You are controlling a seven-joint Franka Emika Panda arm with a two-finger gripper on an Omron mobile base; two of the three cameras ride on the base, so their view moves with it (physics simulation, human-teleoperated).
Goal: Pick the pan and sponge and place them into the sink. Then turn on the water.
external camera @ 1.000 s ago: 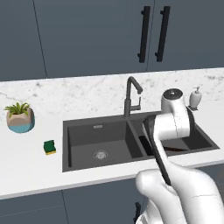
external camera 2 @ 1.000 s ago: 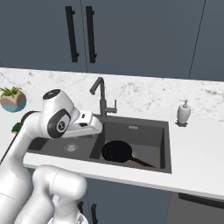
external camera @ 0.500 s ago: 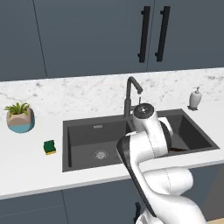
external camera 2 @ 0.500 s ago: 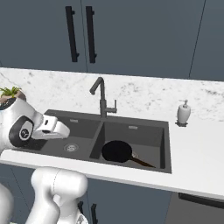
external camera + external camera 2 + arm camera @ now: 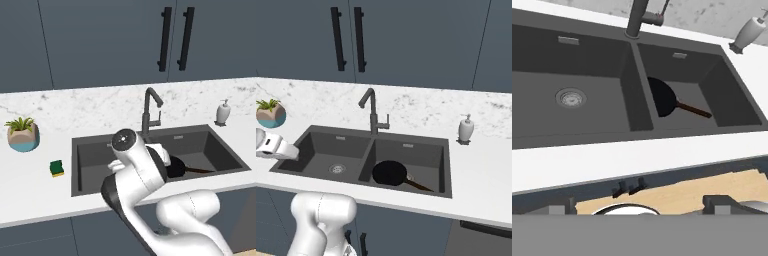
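In the sink's (image 5: pixel 448 165) right basin lies the pan (image 5: pixel 390 173) (handle pointing right); the sponge (image 5: pixel 57 168) sits on the table (image 5: pixel 35 187) left of it; jaws apart, empty.

My arm (image 5: pixel 145 175) is white with dark joints. The sink (image 5: pixel 321 150) is dark grey, its tap (image 5: pixel 372 112) darker still. The pan (image 5: pixel 389 173) is black with a brown handle. The sponge (image 5: pixel 57 168) is green over yellow. The counter (image 5: pixel 30 187) is plain white, the wall behind it white, grey-veined marble; the cupboards (image 5: pixel 406 45) are slate blue
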